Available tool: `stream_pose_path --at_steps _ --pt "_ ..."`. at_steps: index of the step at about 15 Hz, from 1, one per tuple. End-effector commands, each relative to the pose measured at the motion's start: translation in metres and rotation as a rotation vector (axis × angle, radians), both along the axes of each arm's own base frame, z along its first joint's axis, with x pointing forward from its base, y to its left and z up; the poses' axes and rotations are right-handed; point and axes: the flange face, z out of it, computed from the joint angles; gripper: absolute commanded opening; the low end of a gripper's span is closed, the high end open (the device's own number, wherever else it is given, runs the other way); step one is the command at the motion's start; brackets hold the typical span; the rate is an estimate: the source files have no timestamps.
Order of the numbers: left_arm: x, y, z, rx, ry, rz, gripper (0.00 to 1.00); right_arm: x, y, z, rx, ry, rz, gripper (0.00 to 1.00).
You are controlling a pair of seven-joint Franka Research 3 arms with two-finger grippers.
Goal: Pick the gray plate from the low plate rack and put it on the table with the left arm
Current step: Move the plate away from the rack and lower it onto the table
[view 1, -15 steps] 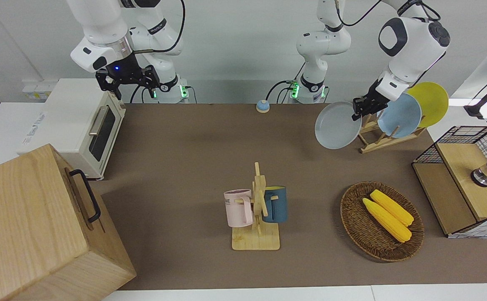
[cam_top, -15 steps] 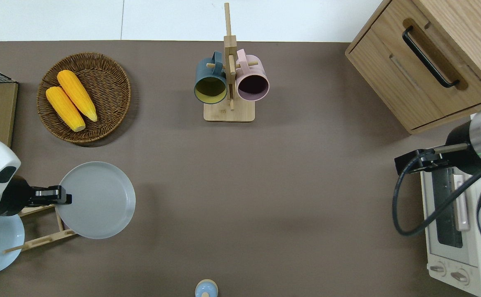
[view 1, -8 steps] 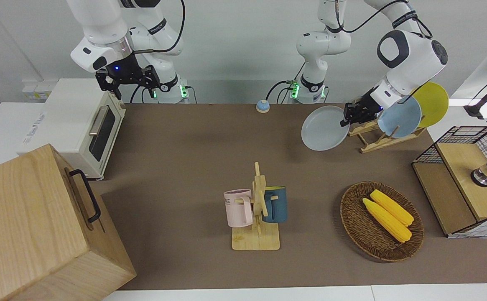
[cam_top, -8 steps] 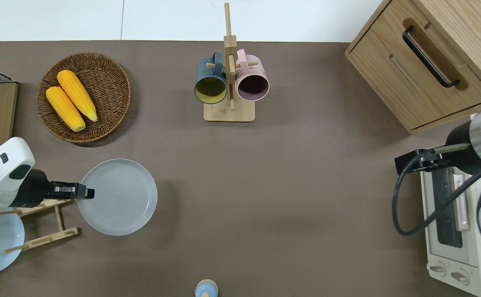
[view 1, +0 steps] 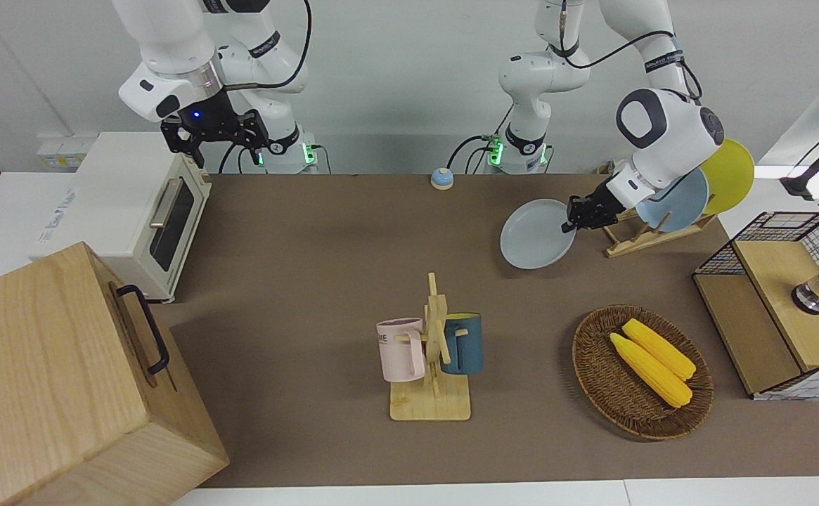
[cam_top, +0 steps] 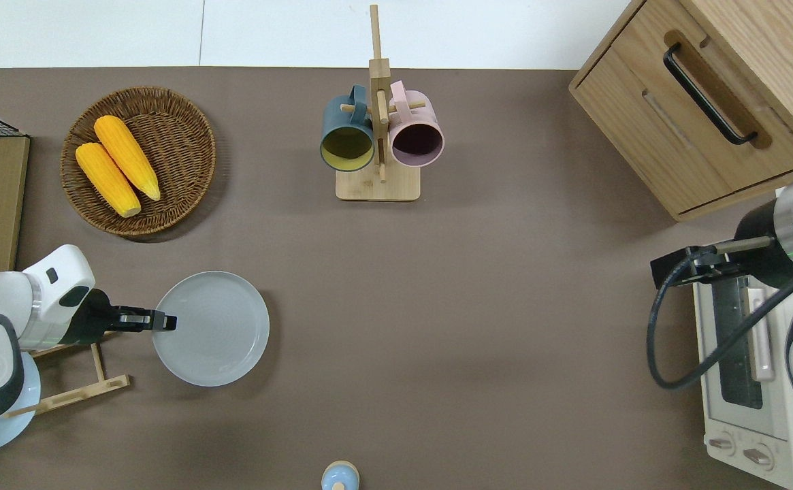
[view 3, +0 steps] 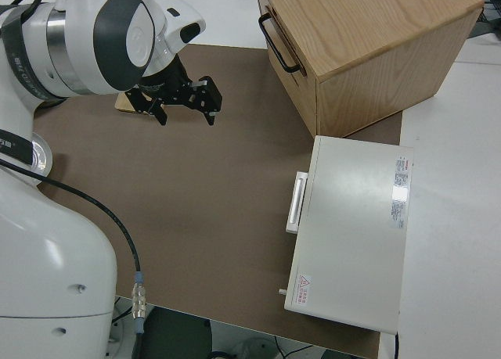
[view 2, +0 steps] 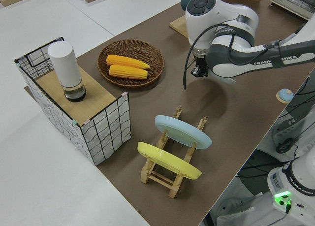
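Pincer [cam_top: 165, 321] of the left arm clamps the gray plate [cam_top: 214, 329] by its rim, the plate stretching away from it toward mid-worktop [cam_top: 450, 306], clear of the low plate rack [cam_top: 76, 391], nearly level a hand's breadth above the surface.

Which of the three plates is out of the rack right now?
The gray plate, held by the left gripper over the table; the others stand in the rack.
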Motion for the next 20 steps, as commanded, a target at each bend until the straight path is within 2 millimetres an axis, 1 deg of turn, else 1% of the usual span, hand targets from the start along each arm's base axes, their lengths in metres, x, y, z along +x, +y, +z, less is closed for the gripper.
stream_pose_path --at_steps 1,4,7,8,10,12,13,14,16,17,19,20 --pt "-0.007 0.001 -0.031 -0.023 -0.023 -0.01 0.11 -0.002 -0.002 0.004 -0.007 0.001 -0.015 0.983" --pt "-0.008 0.002 -0.038 -0.022 -0.01 -0.008 0.12 -0.002 -0.003 0.004 -0.008 0.0 -0.016 0.983" --pt "-0.008 0.002 -0.04 -0.023 -0.007 -0.008 0.22 -0.002 -0.002 0.004 -0.007 0.001 -0.015 0.983" --pt "-0.008 0.002 -0.04 -0.022 -0.006 -0.007 0.35 -0.002 -0.002 0.003 -0.008 0.002 -0.015 0.983" --pt "-0.008 0.003 -0.04 -0.021 -0.005 -0.007 0.55 -0.002 -0.002 0.004 -0.007 0.001 -0.015 0.983" --pt "-0.008 0.004 -0.039 -0.015 -0.007 -0.012 0.67 -0.002 -0.002 0.004 -0.007 0.001 -0.015 0.983" --pt "-0.007 0.004 -0.039 -0.011 -0.008 -0.015 0.71 -0.002 -0.002 0.004 -0.009 -0.001 -0.015 0.983" --pt "-0.007 0.005 -0.038 -0.01 -0.01 -0.014 0.75 -0.002 -0.002 0.003 -0.008 0.002 -0.015 0.983" --pt "-0.006 0.005 -0.037 -0.006 -0.011 -0.015 0.75 -0.002 -0.002 0.004 -0.008 0.0 -0.015 0.983" --pt "-0.005 0.005 -0.034 -0.005 -0.013 -0.008 0.78 -0.002 -0.002 0.004 -0.007 0.001 -0.015 0.983" --pt "-0.001 0.005 -0.025 -0.002 -0.024 0.002 0.8 -0.002 -0.002 0.004 -0.008 0.0 -0.015 0.983" --pt "0.001 0.005 -0.019 -0.002 -0.028 0.012 0.83 -0.002 -0.002 0.004 -0.008 0.0 -0.015 0.983"
